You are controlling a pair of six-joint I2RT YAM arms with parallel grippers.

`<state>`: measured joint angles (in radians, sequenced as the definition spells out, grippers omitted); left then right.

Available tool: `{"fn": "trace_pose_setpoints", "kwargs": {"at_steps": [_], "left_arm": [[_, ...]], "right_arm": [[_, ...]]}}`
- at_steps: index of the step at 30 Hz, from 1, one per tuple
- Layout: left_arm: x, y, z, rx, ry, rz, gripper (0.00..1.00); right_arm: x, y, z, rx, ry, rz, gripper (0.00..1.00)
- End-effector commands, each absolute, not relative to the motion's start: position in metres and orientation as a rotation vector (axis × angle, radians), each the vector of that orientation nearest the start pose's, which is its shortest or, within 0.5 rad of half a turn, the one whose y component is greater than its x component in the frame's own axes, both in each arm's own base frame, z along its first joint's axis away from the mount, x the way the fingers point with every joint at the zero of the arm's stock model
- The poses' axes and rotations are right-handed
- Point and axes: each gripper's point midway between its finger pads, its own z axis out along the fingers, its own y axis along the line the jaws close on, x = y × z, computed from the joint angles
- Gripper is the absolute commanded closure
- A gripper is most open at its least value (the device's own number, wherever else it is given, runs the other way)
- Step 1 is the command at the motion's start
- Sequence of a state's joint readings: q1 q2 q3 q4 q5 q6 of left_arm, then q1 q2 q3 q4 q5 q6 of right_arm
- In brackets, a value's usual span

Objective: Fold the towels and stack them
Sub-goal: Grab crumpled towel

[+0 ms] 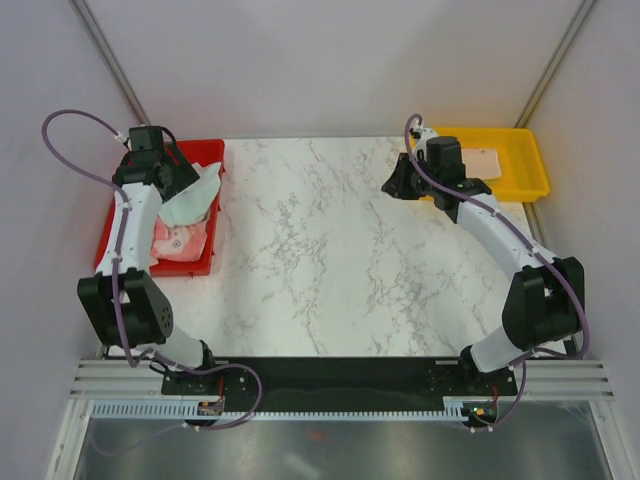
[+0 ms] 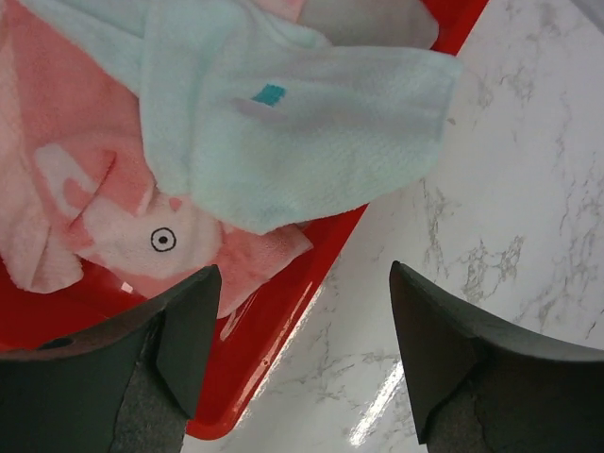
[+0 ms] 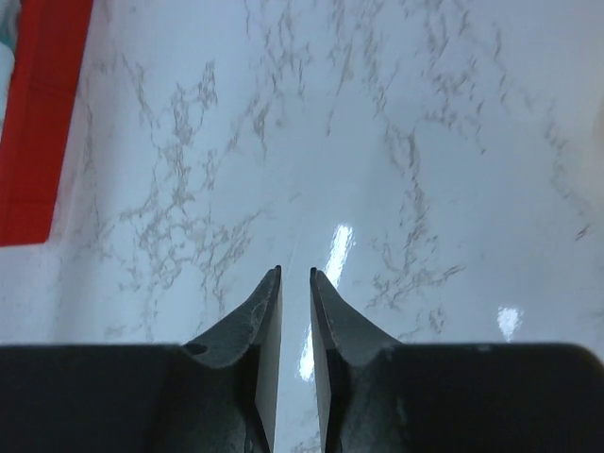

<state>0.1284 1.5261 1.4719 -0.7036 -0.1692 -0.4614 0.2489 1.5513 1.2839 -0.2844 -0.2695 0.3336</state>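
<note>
Mint towel (image 2: pixel 283 142) and pink towel (image 2: pixel 85 189) lie crumpled in the red tray (image 2: pixel 283 330) at the table's (image 3: pixel 425 142) ten o'clock. The left pincer (image 2: pixel 302 274) gapes wide above the tray's rim. The right pincer (image 3: pixel 295 274), narrow and empty, hovers over the table at two o'clock.

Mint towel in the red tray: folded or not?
Not folded. The mint towel lies rumpled across the pink towel, one end draped over the red tray rim above the marble table.
</note>
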Motion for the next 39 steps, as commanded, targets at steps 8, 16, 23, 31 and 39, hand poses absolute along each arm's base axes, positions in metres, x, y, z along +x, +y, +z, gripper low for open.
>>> {"fn": "trace_pose_setpoints", "kwargs": {"at_steps": [8,16,23,31,39], "left_arm": [[0.483,0.029,0.174,-0.314,2.358,-0.092,0.2],[0.501,0.025,0.157,-0.238,2.391,-0.047,0.26],[0.517,0.03,0.137,-0.206,2.42,0.122,0.33],[0.524,0.042,0.177,-0.248,2.329,0.206,0.89],[0.495,0.04,0.292,-0.261,2.114,0.273,0.98]], "right_arm": [[0.394,0.231,0.199,-0.22,2.144,0.809,0.72],[0.396,0.233,0.201,-0.24,2.132,0.8,0.71],[0.394,0.239,0.195,-0.282,2.145,0.801,0.71],[0.391,0.239,0.199,-0.298,2.14,0.775,0.71],[0.378,0.254,0.208,-0.321,2.146,0.822,0.71]]}}
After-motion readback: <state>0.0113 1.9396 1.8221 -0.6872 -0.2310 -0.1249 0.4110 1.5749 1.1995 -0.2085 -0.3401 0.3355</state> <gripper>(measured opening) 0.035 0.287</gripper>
